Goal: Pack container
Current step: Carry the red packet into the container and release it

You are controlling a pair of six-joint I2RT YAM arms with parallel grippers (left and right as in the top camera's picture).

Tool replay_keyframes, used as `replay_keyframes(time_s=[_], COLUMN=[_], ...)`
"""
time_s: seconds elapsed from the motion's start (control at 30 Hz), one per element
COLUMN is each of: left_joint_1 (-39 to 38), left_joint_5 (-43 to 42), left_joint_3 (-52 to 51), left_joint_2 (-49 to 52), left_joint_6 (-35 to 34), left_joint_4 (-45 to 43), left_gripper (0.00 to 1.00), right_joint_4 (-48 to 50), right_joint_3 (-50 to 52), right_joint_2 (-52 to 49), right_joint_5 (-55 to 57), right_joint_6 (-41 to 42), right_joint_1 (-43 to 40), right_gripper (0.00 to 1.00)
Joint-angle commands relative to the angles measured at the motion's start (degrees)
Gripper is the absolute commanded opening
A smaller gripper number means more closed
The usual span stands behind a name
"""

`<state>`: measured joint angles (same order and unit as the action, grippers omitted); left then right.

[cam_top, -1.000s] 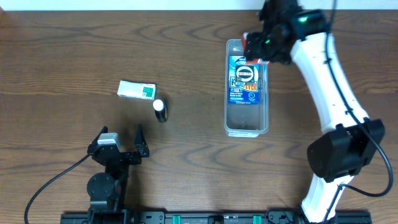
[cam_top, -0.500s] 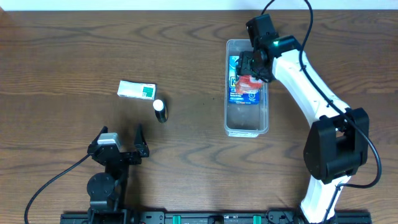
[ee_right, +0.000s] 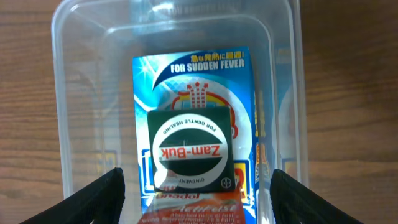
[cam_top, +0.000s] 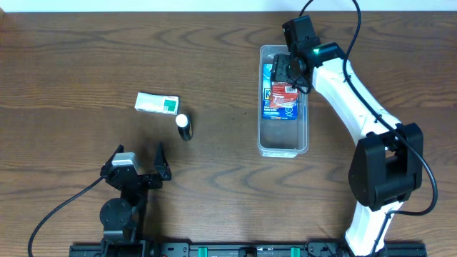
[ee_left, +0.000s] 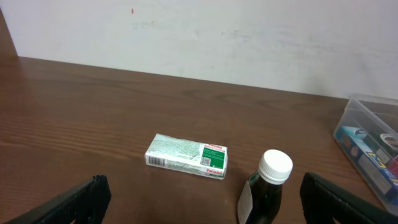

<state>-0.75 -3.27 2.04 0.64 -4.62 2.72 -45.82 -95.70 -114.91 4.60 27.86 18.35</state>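
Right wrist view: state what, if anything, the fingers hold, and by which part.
Nothing is held. The right gripper has its fingers apart, either side of the Zam-Buk box, not touching it; the box lies in the container.

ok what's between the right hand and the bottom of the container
A dark green Zam-Buk box lying on a blue fever packet, both inside the container, under the open right hand; the right wrist view shows it.

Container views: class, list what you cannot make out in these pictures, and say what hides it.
Overhead: the container's far end, under the right gripper.
Right wrist: the red packet, cut off by the bottom edge.
Left wrist: the bottle's label, turned away and cropped.
Overhead: print on the white box, too small.
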Motion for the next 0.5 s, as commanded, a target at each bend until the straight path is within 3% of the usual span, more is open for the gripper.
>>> replay_keyframes(time_s=[0.0,0.1,0.2,0.33,0.47], left_joint_1=[0.3,0.3,0.3,0.3,0.3], left_joint_5=[-0.6,-0.6,-0.6,-0.6,-0.6], left_joint_3=[-1.8,-1.8,-1.8,-1.8,-1.8], left_joint_2=[0.0,0.0,0.0,0.0,0.0], left_joint_6=[0.3,0.3,0.3,0.3,0.3], left_joint_4=[0.9,0.9,0.9,0.9,0.9], left_gripper=[0.98,0.98,0.98,0.98,0.98], right_joint_4=[-1.1,-3.8,-7.4,-10.9,-12.0], right_joint_3=[0.3,0.3,0.3,0.3,0.3], right_joint_2=[-0.5,-0.5,-0.5,-0.5,-0.5], right_joint_5=[-1.7,-2.8,-3.3,-3.3,-3.4], right_joint_6=[-1.0,-1.2,-1.2,-1.2,-1.4], right_joint_1=[0.4,0.4,0.5,0.5,0.5], right_gripper=[0.72,0.67,0.46,0.32,0.32])
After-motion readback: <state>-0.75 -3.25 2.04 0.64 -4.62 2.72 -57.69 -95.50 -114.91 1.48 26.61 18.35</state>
